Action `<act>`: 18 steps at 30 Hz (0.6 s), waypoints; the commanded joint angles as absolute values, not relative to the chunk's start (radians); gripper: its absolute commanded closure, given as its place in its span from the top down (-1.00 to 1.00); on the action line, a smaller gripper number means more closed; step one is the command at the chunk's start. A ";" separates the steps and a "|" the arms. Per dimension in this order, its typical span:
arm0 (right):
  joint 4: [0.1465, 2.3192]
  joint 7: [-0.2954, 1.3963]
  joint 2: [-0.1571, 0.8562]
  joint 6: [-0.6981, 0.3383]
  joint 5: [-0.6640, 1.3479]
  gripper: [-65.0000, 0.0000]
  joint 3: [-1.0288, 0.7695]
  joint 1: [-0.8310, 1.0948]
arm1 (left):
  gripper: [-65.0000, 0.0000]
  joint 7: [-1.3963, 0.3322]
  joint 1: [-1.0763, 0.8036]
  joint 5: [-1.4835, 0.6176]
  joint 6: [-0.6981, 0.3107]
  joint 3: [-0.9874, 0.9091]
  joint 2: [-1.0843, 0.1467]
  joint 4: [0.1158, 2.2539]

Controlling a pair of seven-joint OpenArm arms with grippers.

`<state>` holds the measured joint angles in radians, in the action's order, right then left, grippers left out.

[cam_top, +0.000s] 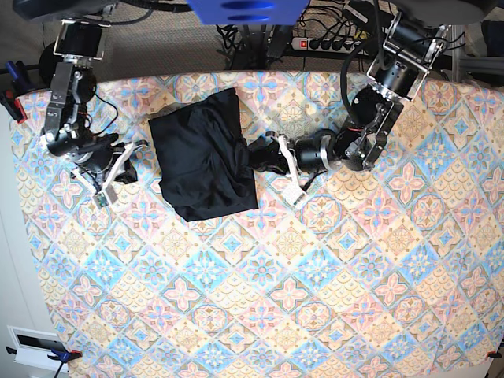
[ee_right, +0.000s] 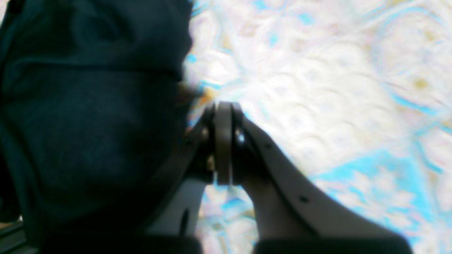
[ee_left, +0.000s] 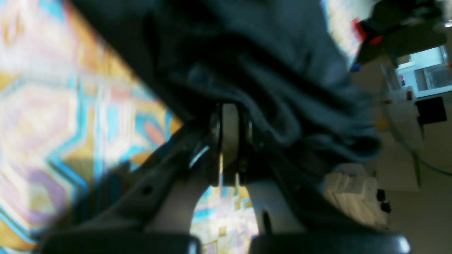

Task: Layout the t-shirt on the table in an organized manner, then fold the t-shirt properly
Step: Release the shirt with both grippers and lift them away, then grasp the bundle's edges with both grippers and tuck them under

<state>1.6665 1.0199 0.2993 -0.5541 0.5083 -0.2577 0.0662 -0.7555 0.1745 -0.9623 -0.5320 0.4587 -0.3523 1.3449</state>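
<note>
Both claws are pressed together. The left claw (ee_left: 231, 141) pinches a bunched fold of the one t-shirt (cam_top: 205, 153); the right claw (ee_right: 223, 141) sits just beside its other edge, holding nothing I can see. The soft black shirt lies crumpled on the diamond-patterned surface (cam_top: 315, 299).

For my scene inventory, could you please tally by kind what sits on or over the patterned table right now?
Black t-shirt: 1
Robot hands: 2, left hand and right hand, each at an edge of the shirt
Patterned table: 1
Total: 4
</note>
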 commanded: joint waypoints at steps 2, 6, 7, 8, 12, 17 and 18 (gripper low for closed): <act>1.658 0.978 0.318 -0.556 0.486 -1.00 -0.252 0.056 | -1.00 -0.742 0.193 -0.978 -0.538 0.424 -0.366 1.366; 1.618 0.924 0.318 -0.556 0.414 -1.00 -0.171 0.058 | -1.00 -0.796 0.193 -0.972 -0.466 0.364 -0.377 1.366; 1.610 0.917 0.318 -0.556 0.401 -1.00 -0.157 0.058 | -1.00 -0.799 0.193 -0.969 -0.446 0.358 -0.377 1.366; 1.603 0.912 0.318 -0.556 0.392 -1.00 -0.143 0.058 | -1.00 -0.800 0.193 -0.960 -0.426 0.357 -0.378 1.366; 1.592 0.909 0.318 -0.556 0.387 -1.00 -0.119 0.059 | -1.00 -0.802 0.193 -0.875 -0.329 0.363 -0.375 1.366; 1.600 0.911 0.318 -0.556 0.387 -1.00 -0.119 0.077 | -1.00 -0.803 0.193 -0.785 -0.251 0.366 -0.348 1.365; 1.600 0.911 0.318 -0.556 0.384 -1.00 -0.119 0.079 | -1.00 -0.803 0.193 -0.768 -0.232 0.367 -0.344 1.365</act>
<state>1.5784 0.9276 0.3023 -0.5529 0.3733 -0.1131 0.0944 -0.8154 0.1741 -0.7612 -0.2279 0.3706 -0.3378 1.3491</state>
